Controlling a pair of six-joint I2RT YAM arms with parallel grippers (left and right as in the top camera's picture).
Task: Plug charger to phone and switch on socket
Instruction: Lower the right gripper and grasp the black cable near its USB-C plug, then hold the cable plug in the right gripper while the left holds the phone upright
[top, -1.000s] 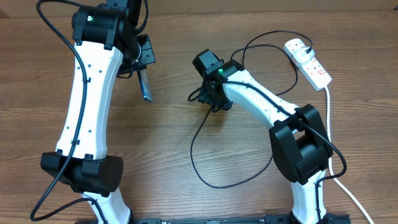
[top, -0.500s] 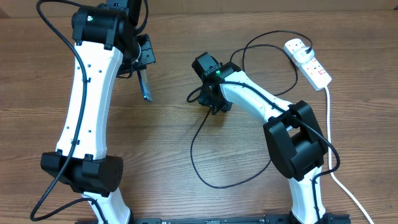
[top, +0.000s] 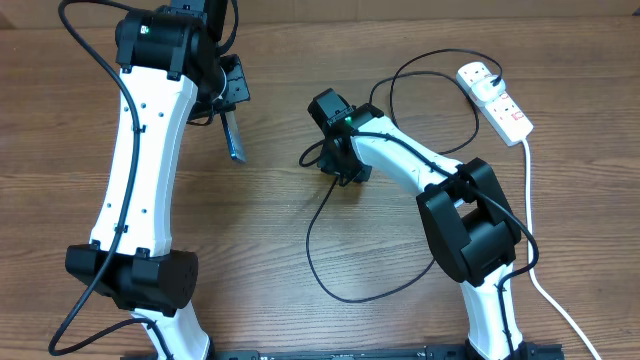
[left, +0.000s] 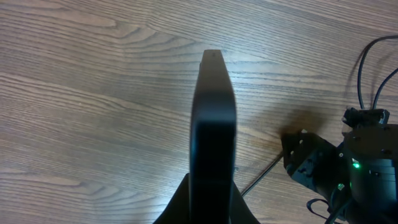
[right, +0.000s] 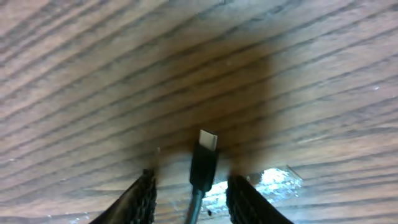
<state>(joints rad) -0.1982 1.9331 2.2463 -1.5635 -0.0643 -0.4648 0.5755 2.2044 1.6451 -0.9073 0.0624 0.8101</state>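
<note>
My left gripper (top: 228, 112) is shut on the phone (top: 234, 140) and holds it edge-on above the table; in the left wrist view the phone (left: 212, 118) is a dark narrow slab between the fingers (left: 212, 208). My right gripper (top: 335, 165) is low over the table, right of the phone. In the right wrist view its fingers (right: 198, 194) are open, with the charger's black connector tip (right: 204, 163) between them and a gap on each side. The black charger cable (top: 308, 245) loops over the table to the white socket (top: 497, 100) at the far right.
A thick white cord (top: 530, 200) runs from the socket down the right side toward the table's front edge. The right arm's base (top: 480, 260) stands at the front right and the left arm's base (top: 130, 275) at the front left.
The right arm's elbow has shifted slightly left, and its gripper has moved lower over the charger tip. The left arm and phone have not moved.
</note>
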